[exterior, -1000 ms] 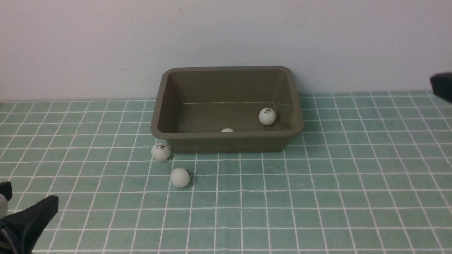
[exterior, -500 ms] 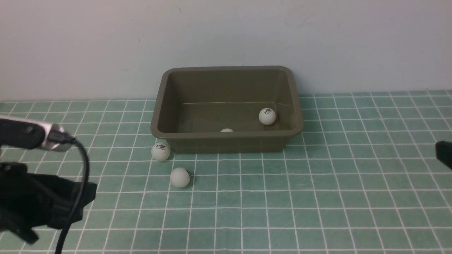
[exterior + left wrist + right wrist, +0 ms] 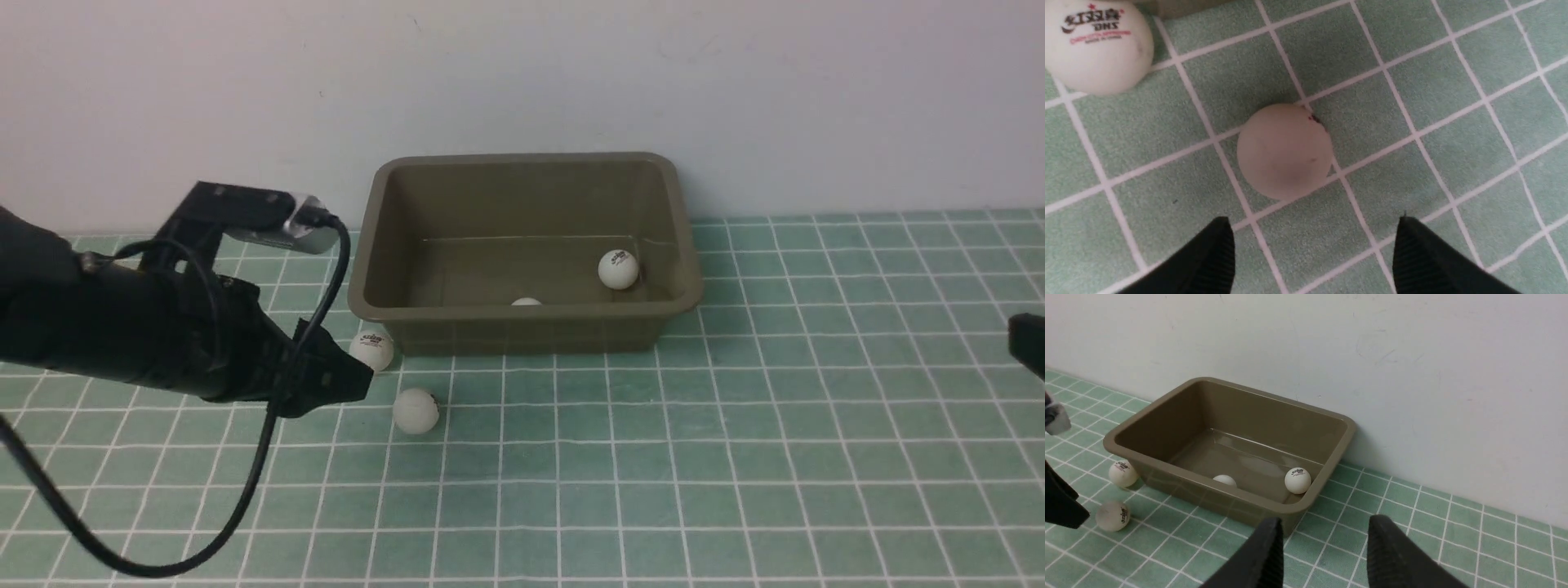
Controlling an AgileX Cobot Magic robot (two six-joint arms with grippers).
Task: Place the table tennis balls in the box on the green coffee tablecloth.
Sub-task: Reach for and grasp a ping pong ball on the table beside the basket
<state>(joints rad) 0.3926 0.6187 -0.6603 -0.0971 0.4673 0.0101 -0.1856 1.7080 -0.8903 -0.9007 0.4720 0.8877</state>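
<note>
Beside olive-brown box point(image 3: 522, 331), two matte white balls point(image 3: 415, 411), one logo-printed

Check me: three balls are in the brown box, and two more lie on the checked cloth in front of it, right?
No: the front view shows only two table tennis balls in the box. Two more do lie on the tablecloth in front.

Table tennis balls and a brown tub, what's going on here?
A two-armed robot is collecting table tennis balls into the box. Two balls lie inside it; two lie on the green coffee tablecloth by its front left corner. The left gripper, open, hovers by the nearer ball. The right gripper is open and empty.
</note>
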